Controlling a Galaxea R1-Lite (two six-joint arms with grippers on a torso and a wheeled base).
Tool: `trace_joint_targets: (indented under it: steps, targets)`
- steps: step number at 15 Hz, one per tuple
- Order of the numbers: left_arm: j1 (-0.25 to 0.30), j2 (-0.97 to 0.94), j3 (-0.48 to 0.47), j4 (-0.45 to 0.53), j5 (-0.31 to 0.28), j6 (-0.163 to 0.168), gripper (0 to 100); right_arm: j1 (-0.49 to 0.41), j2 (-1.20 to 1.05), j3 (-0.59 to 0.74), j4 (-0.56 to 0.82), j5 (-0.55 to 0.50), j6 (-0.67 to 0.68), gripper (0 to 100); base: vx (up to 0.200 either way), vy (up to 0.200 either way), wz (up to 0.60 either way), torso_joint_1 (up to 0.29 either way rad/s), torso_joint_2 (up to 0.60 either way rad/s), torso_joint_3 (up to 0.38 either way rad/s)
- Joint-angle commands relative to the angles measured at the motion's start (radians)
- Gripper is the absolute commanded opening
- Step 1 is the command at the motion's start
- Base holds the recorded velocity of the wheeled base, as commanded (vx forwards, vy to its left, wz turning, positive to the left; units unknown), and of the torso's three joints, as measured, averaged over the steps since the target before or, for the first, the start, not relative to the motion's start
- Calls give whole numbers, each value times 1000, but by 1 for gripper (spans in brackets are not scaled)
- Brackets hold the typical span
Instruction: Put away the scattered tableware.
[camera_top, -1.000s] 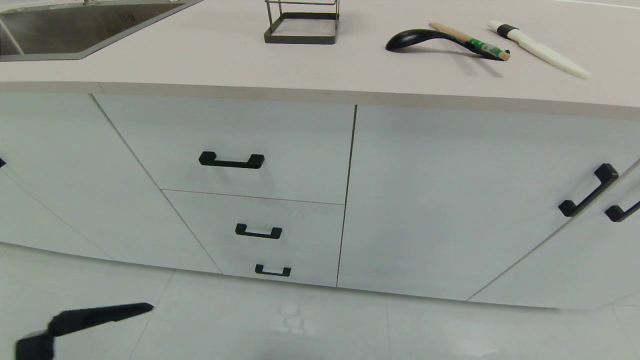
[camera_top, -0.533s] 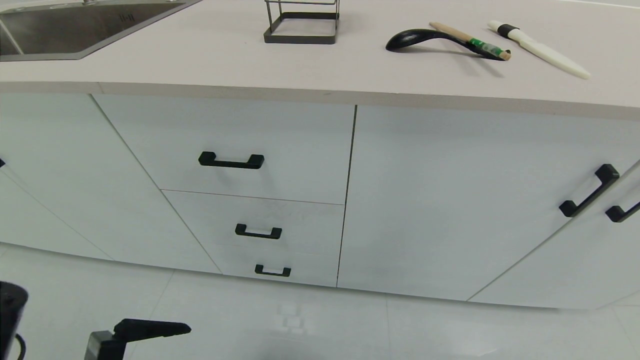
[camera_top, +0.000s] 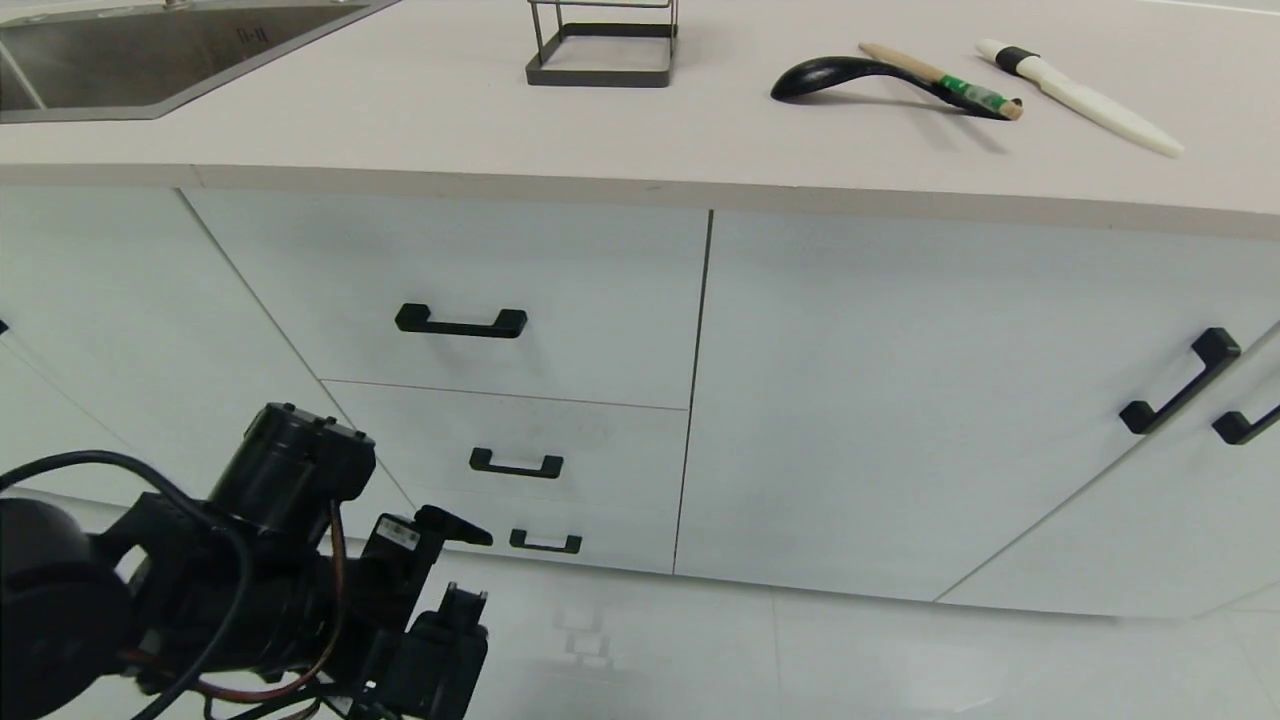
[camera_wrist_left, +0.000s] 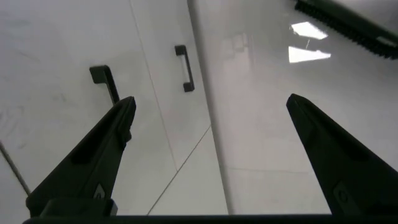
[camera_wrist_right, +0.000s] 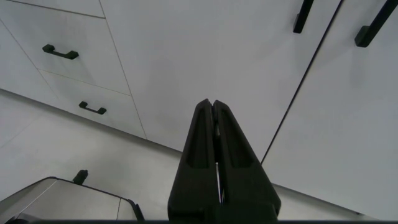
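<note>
1. Your left hand is spread wide with nothing between its fingers. The left wrist view shows the same hand, both black fingers far apart over the white floor.
2. It hangs low in front of the cabinet, just beside the bottom drawer handle and well below the desk.
3. Your right hand has its two fingers pressed flat together and grips nothing. It points at a plain cabinet door.
4. The tableware lies on the desk top, up and to the right, well apart from both hands.
5. The black spoon rests with its bowl toward the left.
6. A wooden-handled utensil with a green band crosses the end of the spoon's handle and touches it.
7. A white utensil with a black band lies just to their right, apart from them.
8. A dark wire rack stands on the desk left of the spoon, and the sink is at the far left corner.
9. Compared with a second ago, your left arm has moved into the head view. Then only one black finger showed low at the left edge, and now the wrist and the whole hand stand before the lower drawers.
10. The spoon, both other utensils and the rack lie where they did.
</note>
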Motion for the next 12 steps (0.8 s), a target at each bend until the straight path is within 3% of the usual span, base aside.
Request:
trace_joint_targets:
  steps: [1, 4, 8, 12]
  targets:
    - [25, 109, -17, -36, 23, -1, 100, 0, 1, 0, 0, 0, -1, 0, 0, 0, 0, 0, 0, 0]
    - [97, 189, -10, -138, 22, -1, 100, 0, 1, 0, -2, 0, 0, 0, 0, 0, 0, 0, 0, 0]
    - [90, 280, -7, -342, 22, -1, 100, 0, 1, 0, 0, 0, 0, 0, 0, 0, 0, 0, 0, 0]
    - [105, 290, -6, -425, 43, -1, 100, 0, 1, 0, 0, 0, -1, 0, 0, 0, 0, 0, 0, 0]
